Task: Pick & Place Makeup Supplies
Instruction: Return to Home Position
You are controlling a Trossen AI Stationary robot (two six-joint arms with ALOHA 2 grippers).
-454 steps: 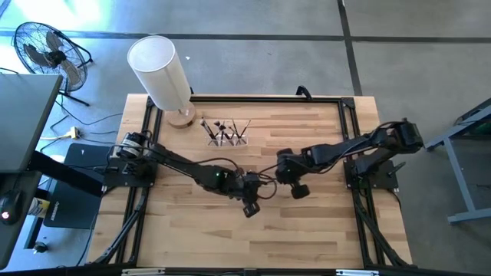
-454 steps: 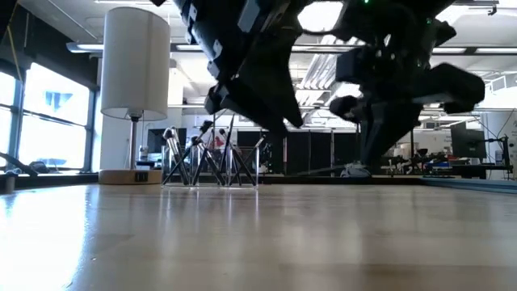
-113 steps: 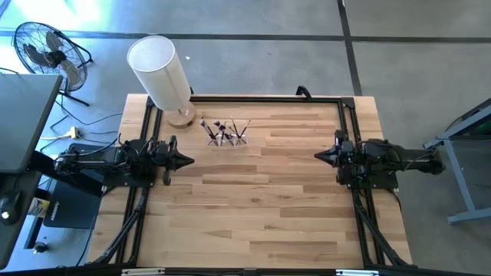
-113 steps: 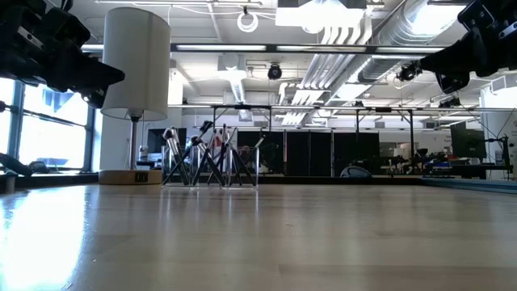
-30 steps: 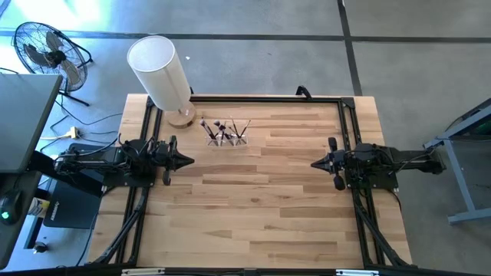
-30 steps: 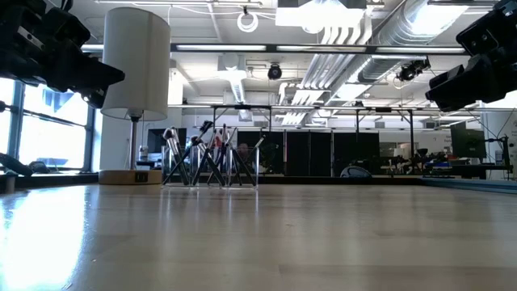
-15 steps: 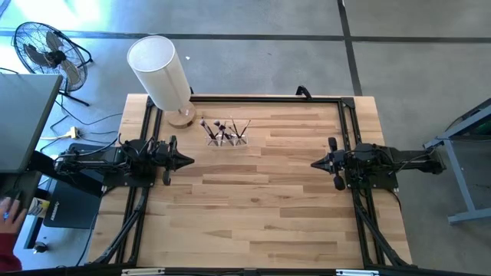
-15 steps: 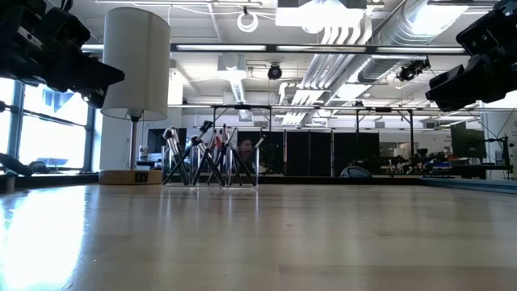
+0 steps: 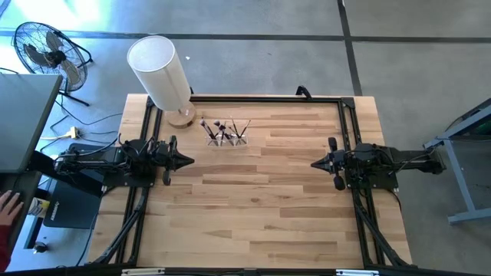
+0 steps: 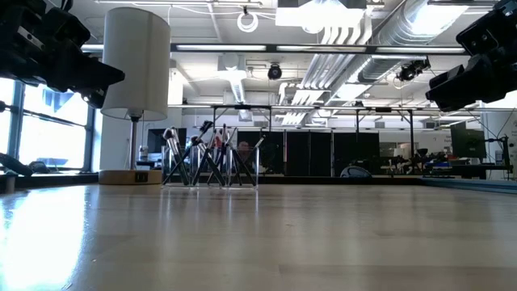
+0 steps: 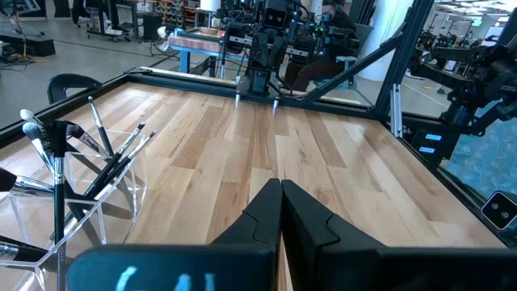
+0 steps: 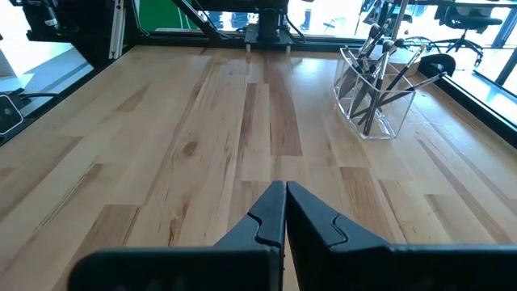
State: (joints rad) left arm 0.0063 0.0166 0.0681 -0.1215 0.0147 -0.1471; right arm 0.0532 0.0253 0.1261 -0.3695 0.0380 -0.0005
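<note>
Whereas both arms reached out over the middle of the pale wooden desk (image 9: pixel 261 215) fifteen seconds ago, they are now drawn back to its opposite edges.

Left pincer (image 9: pixel 182 160): at the left edge, pointing inward. Its wrist view shows the two dark fingers pressed together with nothing between them.

Right pincer (image 9: pixel 314 163): at the right edge, facing the left one and well apart from it. Its fingers are likewise closed on nothing. This arm shifted slightly a few seconds ago and has been motionless for the last second. The left arm is unchanged over the same span.

Thin makeup brushes with dark and pale handles (image 9: pixel 224 132): all that can be seen stand leaning in the small clear plastic holder (image 12: pixel 392 113), bristle ends upward where they can be made out. The holder sits near the far edge of the desk, just beside the tall white cylindrical lamp (image 9: pixel 159 70). No brush lies loose on the desk in any view.

A person's hand (image 9: pixel 8 205) has come into the high view beyond the desk's left side, well clear of both arms.

Judgement: placing appears complete, and the withdrawal to rest looks finished or very nearly so. As far as these views show, nothing remains to be picked.
</note>
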